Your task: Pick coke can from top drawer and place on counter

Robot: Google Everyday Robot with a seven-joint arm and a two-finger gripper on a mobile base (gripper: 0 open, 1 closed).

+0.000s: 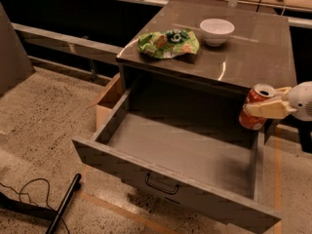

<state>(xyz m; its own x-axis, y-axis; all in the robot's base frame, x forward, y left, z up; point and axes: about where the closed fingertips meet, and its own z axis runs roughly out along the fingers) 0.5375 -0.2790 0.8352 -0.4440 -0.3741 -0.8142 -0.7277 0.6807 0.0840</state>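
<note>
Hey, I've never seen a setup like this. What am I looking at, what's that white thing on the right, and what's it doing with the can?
The white shape at the right edge is the end of a robot arm. Its gripper has two fingers shut on a coke can, holding it above the right side of the open top drawer. One camera looks down on the cabinet from the front; where it is mounted isn't known. On the counter sit a white bowl and a green snack bag. The can is not yet on the counter.
</note>
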